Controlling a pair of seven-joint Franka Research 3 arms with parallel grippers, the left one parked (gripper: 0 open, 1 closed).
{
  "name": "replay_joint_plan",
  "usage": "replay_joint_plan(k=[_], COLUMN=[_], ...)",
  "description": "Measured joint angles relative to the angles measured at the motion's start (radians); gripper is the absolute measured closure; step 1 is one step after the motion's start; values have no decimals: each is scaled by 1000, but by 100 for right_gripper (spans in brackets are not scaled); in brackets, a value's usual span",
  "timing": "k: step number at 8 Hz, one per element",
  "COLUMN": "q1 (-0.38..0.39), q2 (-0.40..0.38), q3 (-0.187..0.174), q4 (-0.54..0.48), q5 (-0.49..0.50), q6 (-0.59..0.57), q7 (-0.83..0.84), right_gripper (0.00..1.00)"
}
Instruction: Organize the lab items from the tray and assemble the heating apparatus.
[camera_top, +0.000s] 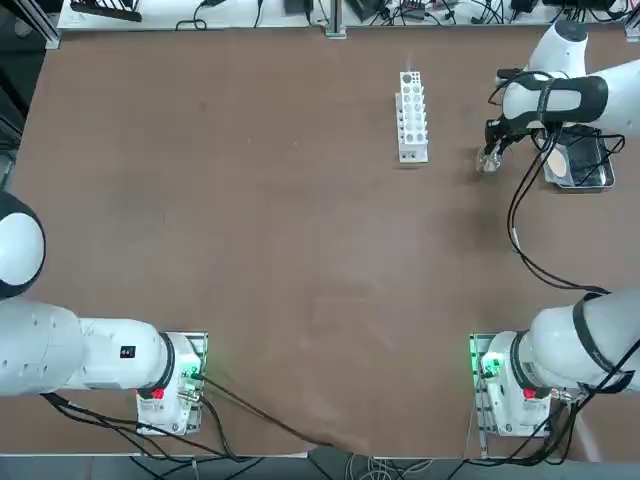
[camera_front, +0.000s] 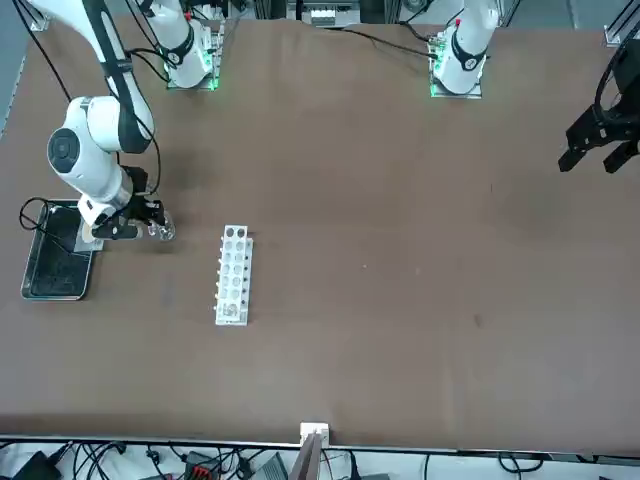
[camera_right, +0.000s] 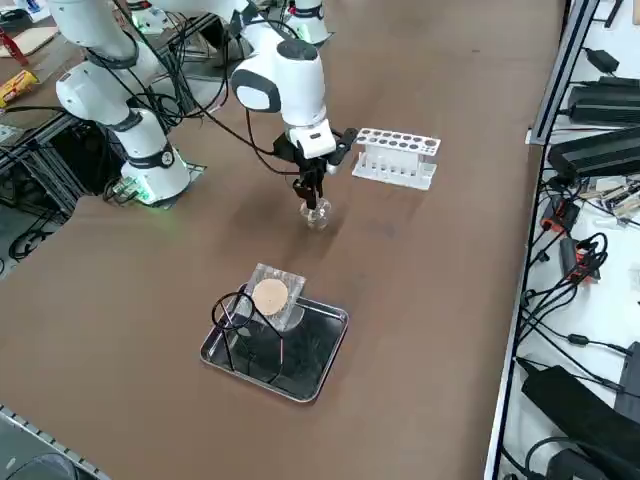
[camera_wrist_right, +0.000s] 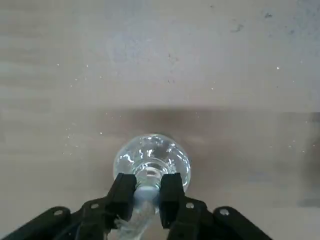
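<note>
My right gripper (camera_wrist_right: 148, 192) is shut on the neck of the small clear glass burner (camera_wrist_right: 151, 159). The burner (camera_right: 316, 213) hangs at or just above the brown table, between the steel tray (camera_right: 325, 366) and the white rack; whether it touches the table I cannot tell. From above, the gripper (camera_top: 489, 157) is just left of the tray (camera_top: 603, 183). The grey mesh with its beige disc (camera_right: 270, 296) leans over the tray's far rim, and the black wire tripod (camera_right: 238, 322) stands in the tray. In the front view the burner (camera_front: 164, 232) shows beside the gripper (camera_front: 150, 222), right of the tray (camera_front: 30, 292).
A white holed test-tube rack (camera_top: 412, 116) lies on the table left of the gripper, also seen in the side view as the rack (camera_right: 396, 156). Cables and equipment (camera_right: 590, 200) run along the table's edge. The right arm's black cable (camera_top: 520, 215) loops down over the table.
</note>
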Motion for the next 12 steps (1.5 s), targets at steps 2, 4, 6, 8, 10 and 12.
replay_joint_plan(k=[2, 4, 6, 8, 10, 12], q1=[0, 0, 0, -8, -85, -219], q2=[0, 0, -7, -33, -51, -29], q3=[-2, -3, -3, -17, -33, -41], q4=[0, 0, 12, 89, 237, 315], q5=[0, 0, 0, 0, 0, 1], q6=[1, 2, 9, -61, -242, -280], q7=[0, -1, -8, -32, -60, -67], right_gripper=[69, 36, 2, 0, 1, 4])
